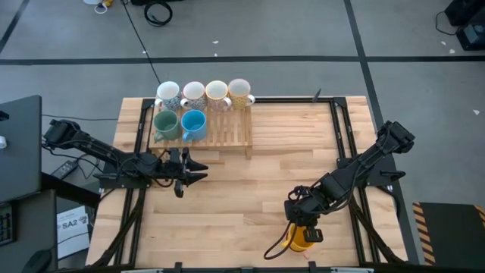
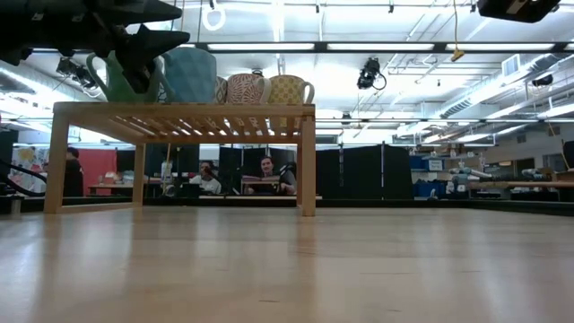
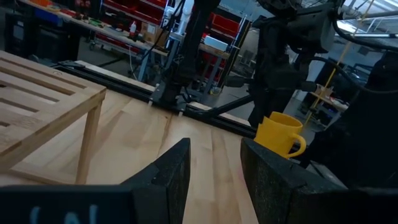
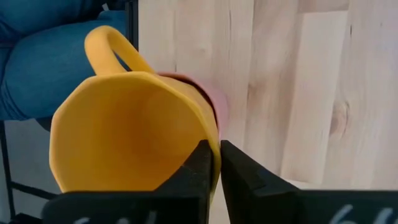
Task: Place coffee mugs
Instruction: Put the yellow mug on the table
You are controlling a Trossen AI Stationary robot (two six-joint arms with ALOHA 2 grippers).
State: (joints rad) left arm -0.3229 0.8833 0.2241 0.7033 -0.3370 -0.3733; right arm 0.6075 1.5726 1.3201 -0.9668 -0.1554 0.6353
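Right gripper [image 1: 305, 232] is raised above the table [image 1: 250, 189], down around five o'clock from the table's middle in the overhead view, and its two dark fingers [image 4: 202, 171] are pinched onto the rim of a yellow-orange mug [image 4: 134, 134], one finger inside the cup and one outside against the wall. That mug [image 1: 301, 236] is held up near the table's front edge, its handle turned away from the wood and out over the edge, where something blue shows beyond the tabletop. Left gripper [image 1: 198, 171] hovers at about nine o'clock from the table's centre, just in front of the wooden rack [image 1: 220, 133], its fingers [image 3: 171, 177] standing apart with nothing between them; past them, in its own wrist camera, the yellow-orange mug [image 3: 280, 132] shows across the bare boards under the other arm. Up on the rack at eleven o'clock, six mugs are parked: a back row of four, namely a white speckled mug [image 1: 167, 94], a white mug [image 1: 193, 93], a pink patterned mug [image 1: 217, 92] and a cream patterned mug [image 1: 239, 92], and in front of them, at the rack's left end, a green mug [image 1: 165, 123] with a blue mug [image 1: 193, 122] just beside it. From table height the green mug [image 2: 112, 81] and blue mug [image 2: 190, 74] sit on the slatted top, with people [image 2: 208, 179] seated far back in the room.
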